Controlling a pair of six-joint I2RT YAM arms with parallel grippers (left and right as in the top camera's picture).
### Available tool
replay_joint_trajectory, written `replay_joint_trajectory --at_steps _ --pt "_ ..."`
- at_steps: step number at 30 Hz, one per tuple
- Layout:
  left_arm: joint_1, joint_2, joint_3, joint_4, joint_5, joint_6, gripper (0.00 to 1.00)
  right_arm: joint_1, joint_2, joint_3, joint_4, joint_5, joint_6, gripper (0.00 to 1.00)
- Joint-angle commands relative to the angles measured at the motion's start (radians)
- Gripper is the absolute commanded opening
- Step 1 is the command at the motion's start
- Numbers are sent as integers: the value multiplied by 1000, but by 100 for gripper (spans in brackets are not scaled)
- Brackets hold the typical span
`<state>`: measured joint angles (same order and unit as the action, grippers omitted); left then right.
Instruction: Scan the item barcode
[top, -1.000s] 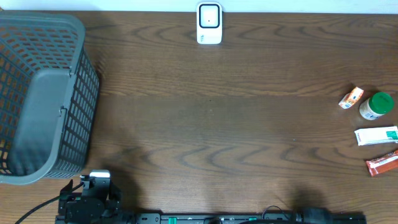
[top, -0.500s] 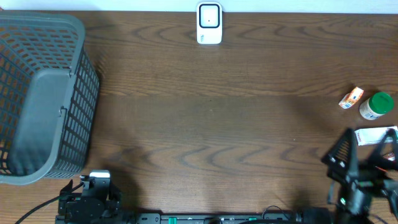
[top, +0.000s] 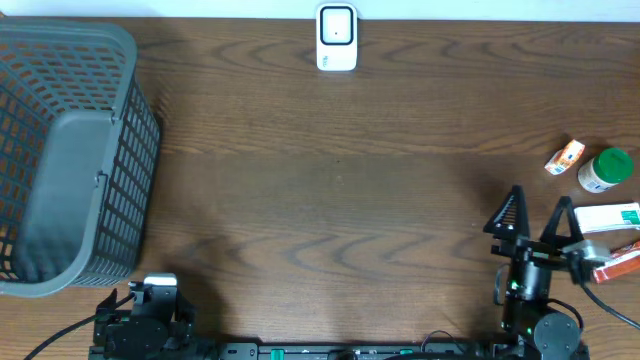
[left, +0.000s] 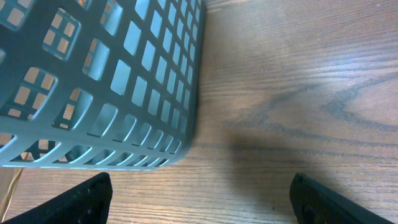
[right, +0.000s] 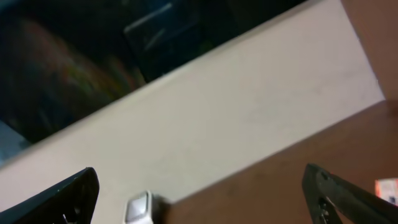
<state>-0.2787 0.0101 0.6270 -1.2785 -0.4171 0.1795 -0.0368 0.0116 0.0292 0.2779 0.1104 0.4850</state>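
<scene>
- Orange packet, green-lidded jar, white box and red packet lie at the right edge of the overhead view
- The right arm hides the red packet's left end
- Scanner stands top centre, well apart from them
- Right gripper is just beside the white box, fingers spread wide, holding nothing
- Left gripper, lower left, gapes empty near the grey basket
- The right wrist view is blurred, and no barcode can be made out

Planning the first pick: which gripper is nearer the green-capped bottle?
Right. The right gripper hovers open close to the green-capped bottle, a little nearer the robot and toward the table's middle. The left gripper sits far across the table, beside the gray basket.
</scene>
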Motion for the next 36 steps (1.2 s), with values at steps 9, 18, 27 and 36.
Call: replay_joint_trajectory --at_steps 9,18,27,36 --pt "-4 -7 -3 -39 7 26 91 32 -7 -24 -296 55 -187 99" --pt "-4 -7 -3 -39 7 26 91 32 -7 -24 -339 41 -274 99" --pt "-4 -7 -3 -39 7 26 91 31 -6 -24 -338 42 -274 99" --pt "-4 -7 -3 -39 7 26 91 31 -6 -24 -338 42 -274 99"
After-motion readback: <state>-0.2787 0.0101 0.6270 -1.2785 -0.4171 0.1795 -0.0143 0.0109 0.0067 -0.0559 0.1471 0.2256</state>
